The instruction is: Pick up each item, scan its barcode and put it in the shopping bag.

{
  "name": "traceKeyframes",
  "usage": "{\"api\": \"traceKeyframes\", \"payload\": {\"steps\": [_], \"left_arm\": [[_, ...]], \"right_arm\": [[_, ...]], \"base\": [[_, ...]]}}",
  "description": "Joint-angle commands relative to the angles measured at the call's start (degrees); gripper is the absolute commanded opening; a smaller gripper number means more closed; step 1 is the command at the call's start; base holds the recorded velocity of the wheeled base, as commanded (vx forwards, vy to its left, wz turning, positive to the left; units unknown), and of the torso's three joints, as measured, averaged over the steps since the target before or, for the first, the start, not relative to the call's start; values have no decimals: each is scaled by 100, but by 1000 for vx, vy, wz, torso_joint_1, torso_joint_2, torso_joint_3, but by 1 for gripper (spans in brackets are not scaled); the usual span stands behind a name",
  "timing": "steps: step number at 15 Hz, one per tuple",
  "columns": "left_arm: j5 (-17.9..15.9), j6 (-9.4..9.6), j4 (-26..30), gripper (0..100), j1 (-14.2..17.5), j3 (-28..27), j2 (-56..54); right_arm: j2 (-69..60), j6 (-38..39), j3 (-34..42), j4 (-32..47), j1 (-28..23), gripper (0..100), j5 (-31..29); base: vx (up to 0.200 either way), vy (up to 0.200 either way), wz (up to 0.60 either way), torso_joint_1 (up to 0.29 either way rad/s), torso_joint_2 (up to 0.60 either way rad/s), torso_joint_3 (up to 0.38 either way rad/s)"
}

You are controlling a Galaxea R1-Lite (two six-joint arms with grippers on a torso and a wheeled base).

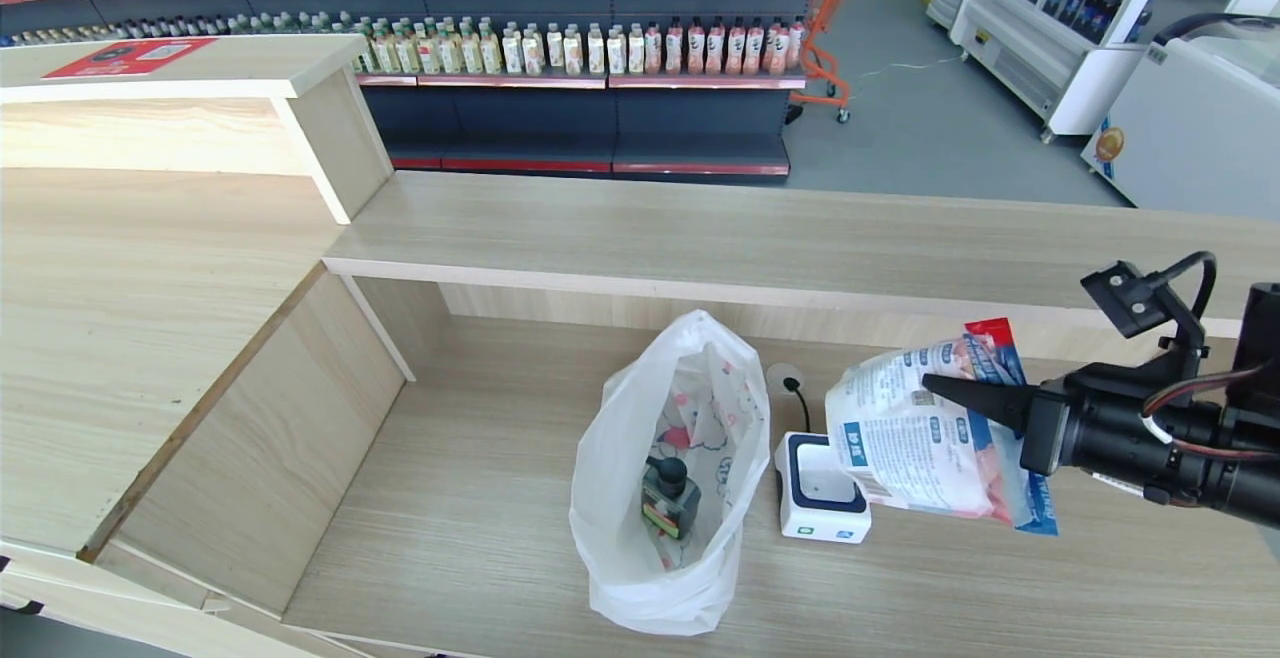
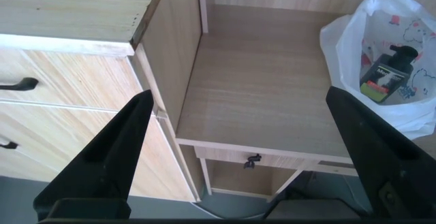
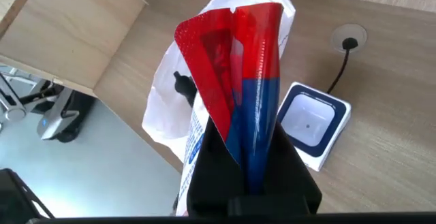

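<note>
Soft plastic packet [image 1: 920, 448] hangs pinched at its red-and-blue sealed end in the closed right gripper [image 1: 955, 396], just above the scanner [image 1: 822, 490], right of the shopping bag [image 1: 615, 498]. Likely light, floppy and slippery; the stiffer seam suits gripping.

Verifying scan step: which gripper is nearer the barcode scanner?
Right. Right gripper holds the packet close beside the barcode scanner; left gripper sits open beyond the shopping bag.

The lower counter [image 1: 470, 528] lies free between the side panel [image 1: 270, 448] and the shopping bag [image 1: 610, 478], whose mouth stands open upward, but on the bag's right the scanner [image 1: 812, 518] stands just beside it with a packet [image 1: 920, 438] held over it, and the raised counter [image 1: 760, 238] closes the back.
</note>
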Motion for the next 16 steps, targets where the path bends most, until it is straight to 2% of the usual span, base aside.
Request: {"api": "traceKeyframes", "payload": {"steps": [1, 4, 9, 11, 12, 14, 16], "left_arm": [[2, 9, 0, 100, 1, 2, -2], [2, 0, 0, 100, 1, 2, -2], [2, 0, 0, 100, 1, 2, -2], [2, 0, 0, 100, 1, 2, -2], [2, 0, 0, 100, 1, 2, -2], [2, 0, 0, 100, 1, 2, -2], [2, 0, 0, 100, 1, 2, -2]], "right_arm": [[-166, 157, 27, 0, 5, 0, 1], [150, 500, -140, 0, 128, 0, -78], [1662, 1265, -1406, -17, 1481, 0, -1862], [1987, 1265, -1590, -17, 1666, 0, -2038], [2426, 1265, -1933, -9, 1877, 0, -2117], [2848, 1238, -2267, -17, 1947, 0, -2170], [3657, 1194, -3076, -17, 2097, 0, -2688]], "base": [[0, 0, 0, 0, 0, 0], [0, 0, 0, 0, 0, 0], [0, 0, 0, 0, 0, 0], [0, 0, 0, 0, 0, 0], [0, 0, 0, 0, 0, 0], [0, 0, 0, 0, 0, 0], [0, 0, 0, 0, 0, 0]]}}
